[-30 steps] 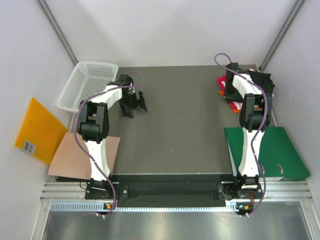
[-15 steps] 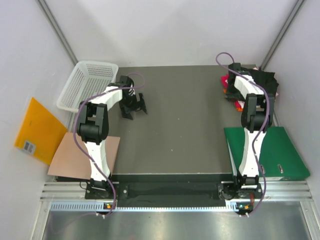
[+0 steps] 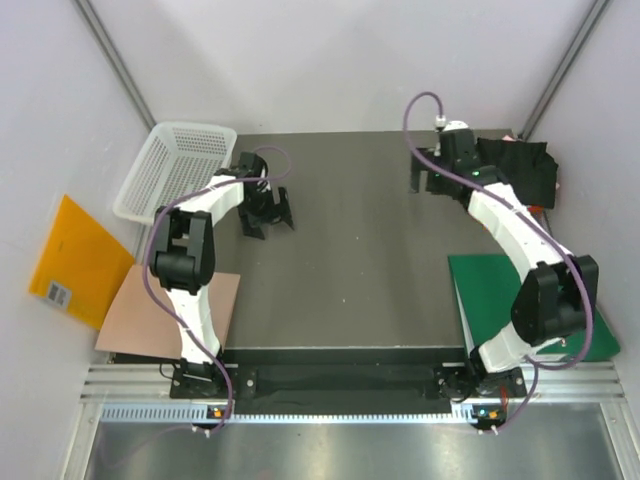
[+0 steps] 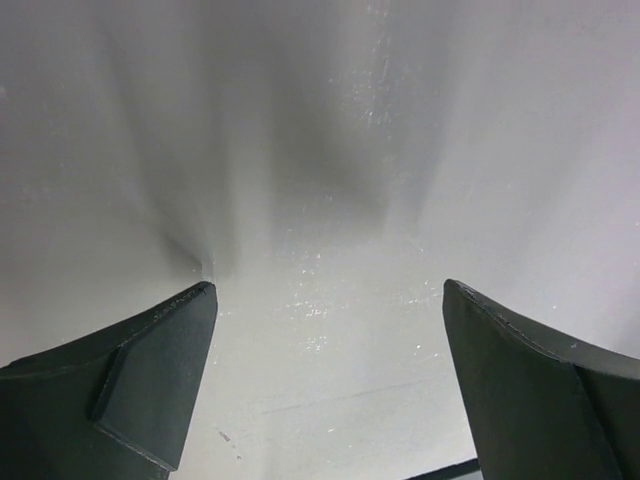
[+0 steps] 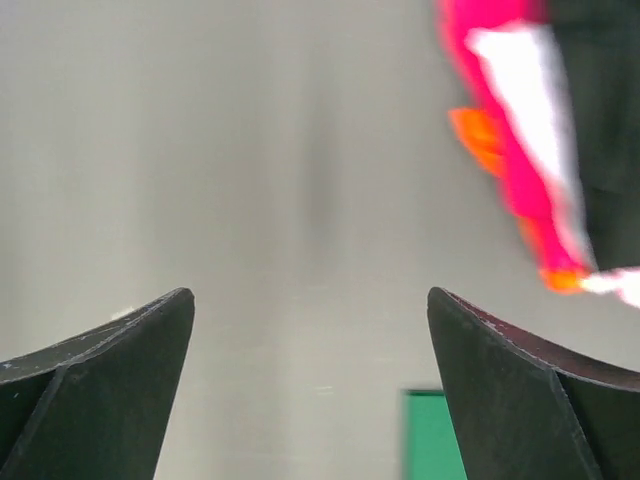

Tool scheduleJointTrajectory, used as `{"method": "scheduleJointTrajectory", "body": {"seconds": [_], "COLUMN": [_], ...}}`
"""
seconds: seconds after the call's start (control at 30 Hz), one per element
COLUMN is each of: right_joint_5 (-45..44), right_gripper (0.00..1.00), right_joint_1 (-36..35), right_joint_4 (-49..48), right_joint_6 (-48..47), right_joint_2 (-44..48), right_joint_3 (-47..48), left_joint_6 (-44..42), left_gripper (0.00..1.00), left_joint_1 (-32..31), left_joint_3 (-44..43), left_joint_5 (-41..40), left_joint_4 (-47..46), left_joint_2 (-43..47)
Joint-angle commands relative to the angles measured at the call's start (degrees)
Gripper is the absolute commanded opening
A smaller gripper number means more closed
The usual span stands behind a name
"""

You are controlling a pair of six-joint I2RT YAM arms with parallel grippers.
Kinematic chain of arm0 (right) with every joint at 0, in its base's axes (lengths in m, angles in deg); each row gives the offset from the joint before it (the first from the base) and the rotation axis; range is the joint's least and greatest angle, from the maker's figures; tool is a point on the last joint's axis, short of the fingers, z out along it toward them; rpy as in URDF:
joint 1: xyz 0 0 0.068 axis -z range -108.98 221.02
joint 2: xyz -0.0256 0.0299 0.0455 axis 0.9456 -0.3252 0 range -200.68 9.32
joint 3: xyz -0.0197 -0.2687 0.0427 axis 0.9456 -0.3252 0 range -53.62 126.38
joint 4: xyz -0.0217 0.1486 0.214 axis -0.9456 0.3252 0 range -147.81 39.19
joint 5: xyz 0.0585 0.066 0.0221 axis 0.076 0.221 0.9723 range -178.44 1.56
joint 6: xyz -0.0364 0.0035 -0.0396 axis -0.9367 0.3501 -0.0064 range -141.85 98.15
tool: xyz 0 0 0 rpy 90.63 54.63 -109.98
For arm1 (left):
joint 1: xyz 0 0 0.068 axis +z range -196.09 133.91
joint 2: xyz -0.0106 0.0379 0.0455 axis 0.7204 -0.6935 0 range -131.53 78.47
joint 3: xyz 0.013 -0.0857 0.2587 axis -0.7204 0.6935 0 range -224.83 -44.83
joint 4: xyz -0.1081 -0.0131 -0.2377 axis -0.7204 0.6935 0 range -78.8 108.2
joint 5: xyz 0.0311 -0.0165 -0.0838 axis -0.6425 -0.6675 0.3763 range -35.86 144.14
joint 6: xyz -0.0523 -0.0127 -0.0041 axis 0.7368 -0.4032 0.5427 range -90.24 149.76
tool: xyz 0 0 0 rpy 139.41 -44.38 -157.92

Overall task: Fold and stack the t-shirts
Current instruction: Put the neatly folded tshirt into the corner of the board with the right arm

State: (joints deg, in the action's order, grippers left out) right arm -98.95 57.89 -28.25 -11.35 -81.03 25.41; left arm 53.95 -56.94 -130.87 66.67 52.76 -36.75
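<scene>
**Right gripper** (image 3: 431,178): the two dark fingers (image 5: 100,395) are being held wide apart with nothing between them, above the far right part of the table (image 3: 350,290). In the right wrist view, only bare grey tabletop is being framed between the fingertips.

**Left gripper** (image 3: 270,218): the jaws are likewise being held wide apart with nothing gripped, over the far left part of the table. In the left wrist view, only a pale surface washed with glare is being shown between the fingers (image 4: 140,380).

**T-shirts:** the pile is being kept in the far right corner of the table, just beside the right gripper and not touched by it. The black t-shirt (image 3: 518,165) is being shown on top. It is rumpled rather than flat and is covering most of the pile in the overhead view. In the right wrist view, the folded t-shirts (image 5: 515,140) are being seen at the upper right as blurred pink, white and orange layers, with black cloth beside them at the frame edge. No lettering is being resolved.

**Surroundings:** a green folder (image 3: 560,300) is being shown lying flat at the table's right edge, nearer the arm bases and partly under the right arm. A white mesh basket (image 3: 175,165) is being shown at the far left corner, near the left gripper. A yellow envelope (image 3: 75,260) and a tan board (image 3: 150,315) are being shown to the left of the table.
</scene>
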Motion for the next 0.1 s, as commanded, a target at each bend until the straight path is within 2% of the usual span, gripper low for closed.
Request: {"method": "scheduleJointTrajectory", "body": {"seconds": [0.0, 0.07], "right_joint_5": [1.62, 4.25], "right_gripper": [1.0, 1.0], "right_joint_1": [-6.9, -8.67], "right_joint_4": [-5.12, -5.57], "right_joint_6": [2.24, 3.38], "right_joint_2": [2.45, 2.37], "right_joint_3": [-1.86, -0.81], "left_joint_6": [-1.25, -1.16], "left_gripper": [0.99, 0.99], "left_joint_1": [-0.13, -0.13], "left_joint_3": [0.7, 1.05], "left_joint_5": [1.26, -0.66], "left_joint_4": [-2.89, -3.07], "left_joint_2": [5.0, 6.31]}}
